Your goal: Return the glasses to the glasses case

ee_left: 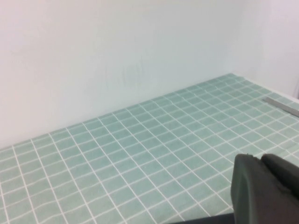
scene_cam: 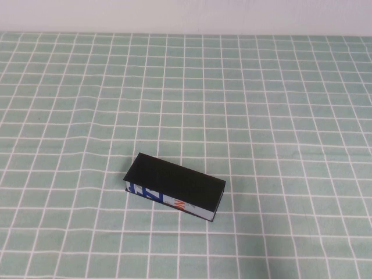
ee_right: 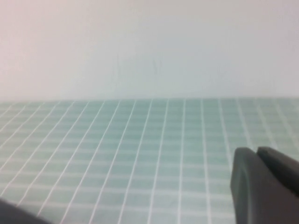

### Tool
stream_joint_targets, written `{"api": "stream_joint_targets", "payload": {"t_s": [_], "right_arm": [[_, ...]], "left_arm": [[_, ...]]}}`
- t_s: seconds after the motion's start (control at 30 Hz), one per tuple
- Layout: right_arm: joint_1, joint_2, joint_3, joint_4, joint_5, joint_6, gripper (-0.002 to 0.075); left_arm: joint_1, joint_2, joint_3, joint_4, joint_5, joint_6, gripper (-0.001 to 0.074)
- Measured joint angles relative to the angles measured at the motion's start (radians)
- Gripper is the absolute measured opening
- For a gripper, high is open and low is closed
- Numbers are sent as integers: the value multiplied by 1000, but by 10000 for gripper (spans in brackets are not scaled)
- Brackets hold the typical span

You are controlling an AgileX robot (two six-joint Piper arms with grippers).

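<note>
A green tablecloth (scene_cam: 279, 116) with a white grid covers the whole table and meets a white wall (scene_cam: 186, 14) at twelve o'clock. The glasses case (scene_cam: 174, 185) lies on the cloth a little toward six o'clock from the middle of the high view. Its lid is closed, its long side runs from about ten o'clock to four o'clock, and its white front with blue and orange print faces six o'clock. The glasses are not visible anywhere on the cloth, and whether they are inside the shut case cannot be told.

Neither arm appears in the high view. The left gripper (ee_left: 266, 189) shows only as a dark finger part at the edge of its own wrist view, above bare cloth with nothing in its grasp. The right gripper (ee_right: 264, 184) shows the same way in its wrist view, also above bare cloth.
</note>
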Motion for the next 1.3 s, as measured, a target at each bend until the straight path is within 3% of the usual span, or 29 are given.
{"api": "stream_joint_targets", "payload": {"t_s": [0.67,0.9,1.07,1.3], "right_arm": [[0,-2,173,46,176,0,-13],[0,-2,183,46,188,0,-13],[0,-2,183,46,188,0,-13],[0,-2,183,48,188,0,-13]], "left_arm": [[0,0,0,3,38,-2,-4],[0,-2,20,90,-87,8,-4],[0,-68,166,159,-128,-3,-4],[65,-320,589,209,-394,-77,-4]]}}
